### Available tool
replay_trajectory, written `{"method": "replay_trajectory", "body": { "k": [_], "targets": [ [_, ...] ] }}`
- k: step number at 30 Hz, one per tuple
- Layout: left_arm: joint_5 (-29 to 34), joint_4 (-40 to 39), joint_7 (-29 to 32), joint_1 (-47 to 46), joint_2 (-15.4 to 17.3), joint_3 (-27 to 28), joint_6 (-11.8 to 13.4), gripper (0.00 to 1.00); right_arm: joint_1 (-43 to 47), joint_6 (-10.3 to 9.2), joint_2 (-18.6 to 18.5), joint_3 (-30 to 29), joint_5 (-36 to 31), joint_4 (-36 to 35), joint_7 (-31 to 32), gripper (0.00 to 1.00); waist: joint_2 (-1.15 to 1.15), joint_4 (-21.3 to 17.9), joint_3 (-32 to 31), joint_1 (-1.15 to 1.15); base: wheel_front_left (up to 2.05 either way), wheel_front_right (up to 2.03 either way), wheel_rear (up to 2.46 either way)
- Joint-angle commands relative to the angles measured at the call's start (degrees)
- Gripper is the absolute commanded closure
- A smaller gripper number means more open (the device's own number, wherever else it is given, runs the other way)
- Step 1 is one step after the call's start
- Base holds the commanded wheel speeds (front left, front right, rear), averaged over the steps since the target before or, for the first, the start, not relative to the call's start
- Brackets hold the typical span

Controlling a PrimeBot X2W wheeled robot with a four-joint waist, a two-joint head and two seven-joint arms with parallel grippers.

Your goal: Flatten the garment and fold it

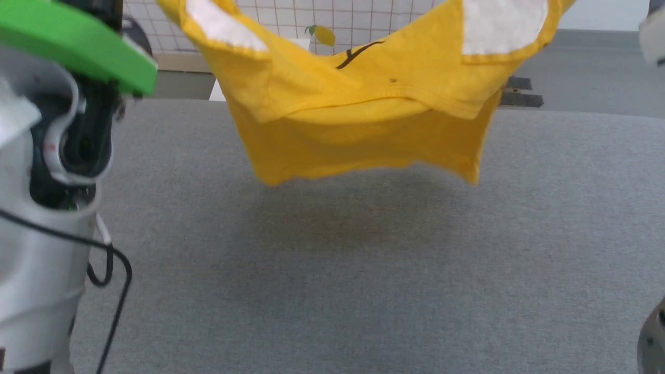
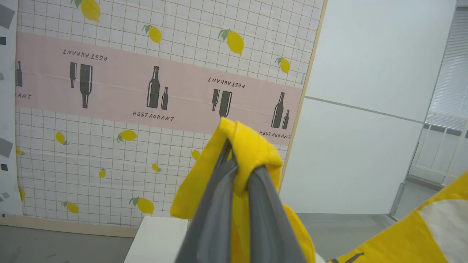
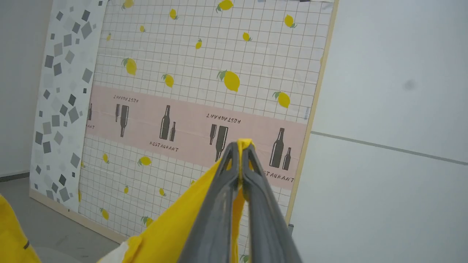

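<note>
Aloft: the bright yellow short-sleeved T-shirt (image 1: 358, 119), hanging above the grey fabric-covered table top (image 1: 363, 291). It is stretched wide from left to right and sags in the middle. Its lowest hem is clear of the table, with a soft shadow on the cloth beneath. White sleeve patches sit at the upper left and upper right. A black stripe of the print shows near the top centre. The body hangs in two layers: one hem runs across the middle and a second layer hangs lower behind it.

left gripper (image 2: 243, 160): two long dark grey fingers are clenched on a bunched fold of the T-shirt. The fabric humps over the tips and drapes down either side.

right gripper (image 3: 240, 151): the fingers are pinched tight together on a thin edge of the same T-shirt. A small yellow tip pokes out past them, and the rest falls away toward the lower left of the right wrist view.

Head view, near left: the pale left forearm (image 1: 36, 270), with a bright green plastic piece (image 1: 78, 47) at its top and a black cable (image 1: 111, 270) looping down its side.

Far side, beyond the table: an upright grid-patterned wallpaper panel (image 2: 109, 153) printed with lemons, with a pink band of bottles and the word RESTAURANT. A plain white wall (image 2: 365, 109) stands to its right, and a white box top (image 2: 157, 237) sits at its foot.
</note>
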Motion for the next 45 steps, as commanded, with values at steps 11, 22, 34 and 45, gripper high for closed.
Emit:
{"method": "replay_trajectory", "body": {
  "k": [11,22,34,45],
  "targets": [
    [0.28,10.34,10.93,-14.83,0.33,-2.85,1.62,1.00,-12.96,-0.09,-0.91,3.26,-0.32,11.61,4.00,1.00,0.00,-3.25,1.24,0.00,0.00,0.00,0.00],
    [5.54,18.74,12.04,-27.09,-0.23,-5.19,4.57,1.00,-23.92,-0.09,-0.15,5.70,-5.64,22.59,3.67,1.00,0.00,-6.39,13.49,0.00,0.00,0.00,0.00],
    [10.44,31.56,-9.52,-45.97,-7.68,-3.02,3.44,1.00,-42.54,-0.09,-2.85,6.19,-17.77,35.60,-7.94,1.00,0.00,-5.11,28.42,0.00,0.00,0.00,0.00],
    [6.93,37.51,-16.31,-41.04,-6.35,-1.34,-3.57,1.00,-40.67,-0.09,-2.11,5.54,-19.27,43.26,-14.74,1.00,0.00,-3.90,30.98,0.00,0.00,0.00,0.00]
  ]
}}
